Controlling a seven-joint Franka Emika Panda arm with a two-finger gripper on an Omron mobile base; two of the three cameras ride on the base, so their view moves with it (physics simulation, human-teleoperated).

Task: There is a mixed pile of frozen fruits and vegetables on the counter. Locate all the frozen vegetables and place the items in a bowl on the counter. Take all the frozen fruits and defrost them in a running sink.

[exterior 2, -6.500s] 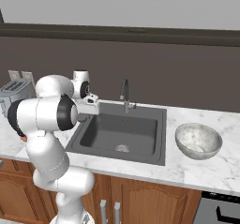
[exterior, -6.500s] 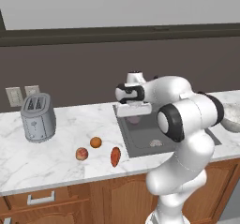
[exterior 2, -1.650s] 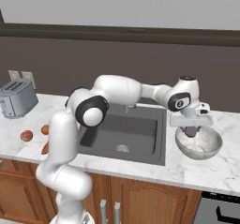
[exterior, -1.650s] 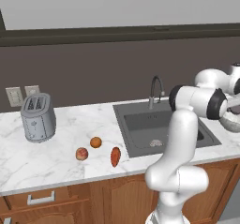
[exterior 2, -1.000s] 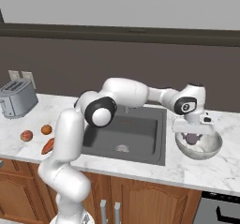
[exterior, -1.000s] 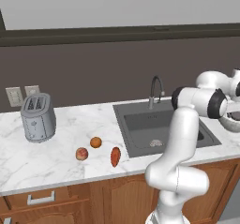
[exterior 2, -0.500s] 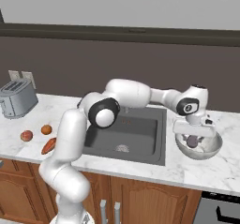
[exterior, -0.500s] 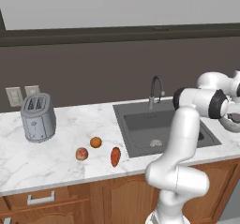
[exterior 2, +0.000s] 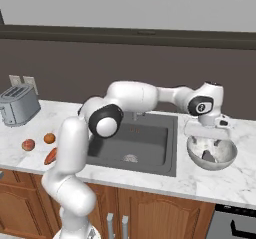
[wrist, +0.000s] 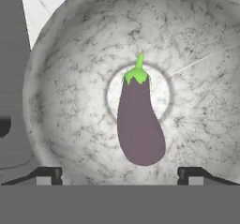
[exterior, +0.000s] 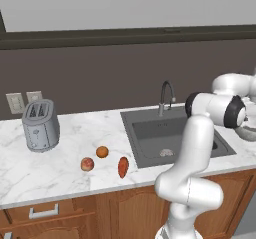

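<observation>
A smooth, dark purple teardrop-shaped eggplant [wrist: 139,122] with a green stem cap is seen lying loose at the centre of the pale, speckled grey shallow round bowl [wrist: 56,101], near the right end of the white marble desk [exterior: 60,168] with grey veins. The gripper [wrist: 119,174] hangs directly above it with the fingers [wrist: 47,175] spread wide and apart from the eggplant, which had still been pinched between them a second earlier.

At the front edge of the desk, left of the dark grey rectangular sink [exterior: 165,135] with its slim curved metal faucet [exterior: 165,95], a tapered orange-red root [exterior: 122,166], a round reddish apple-like ball [exterior: 87,163] and a round orange ball [exterior: 102,151] lie close together, placed as before. A brushed silver toaster [exterior: 40,125] stands towards the left end. Brown wooden cabinets [exterior: 125,208] are set below, and a dark brown wall [exterior: 100,73] behind.
</observation>
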